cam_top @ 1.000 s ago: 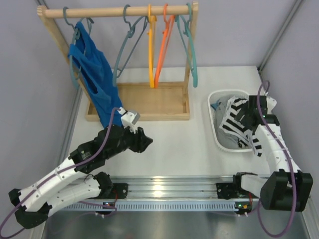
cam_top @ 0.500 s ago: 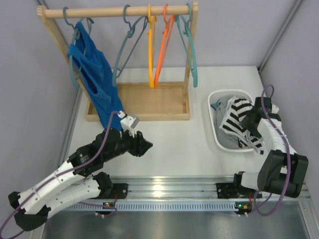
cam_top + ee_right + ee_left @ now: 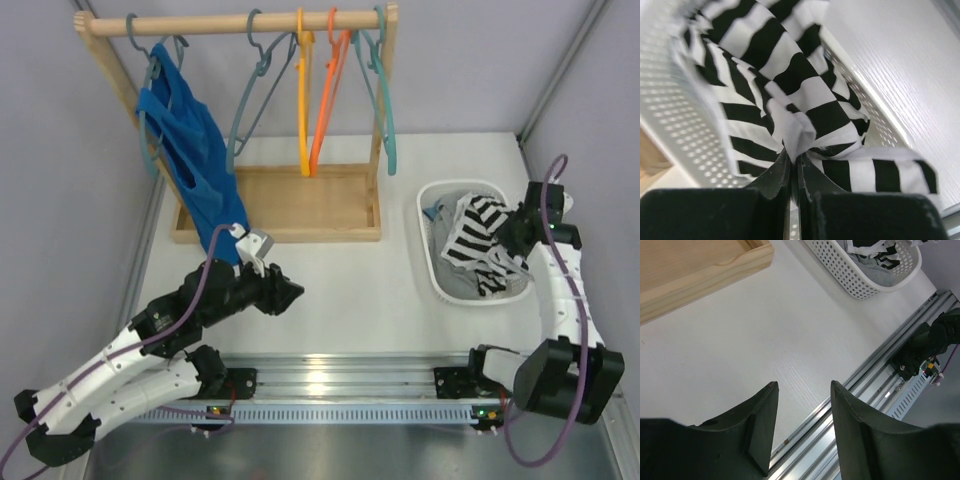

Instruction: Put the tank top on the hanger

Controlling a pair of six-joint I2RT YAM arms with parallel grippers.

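Clearly the right jaws, clamped on the soft black-and-white striped tank top (image 3: 478, 222) in the white perforated basket (image 3: 437, 278) at three o'clock, have the thin slate blue-grey plastic hanger (image 3: 245, 110) well apart toward ten o'clock; left jaws gape empty.

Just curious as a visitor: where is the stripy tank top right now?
The tank top is on the right of the top view, bunched in the white basket beside the wooden rack, pinched by the right pincer.

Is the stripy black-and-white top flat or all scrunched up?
Scrunched up. The black-and-white striped tank top sits bunched in the white perforated basket, with a fold pinched by the right claw.
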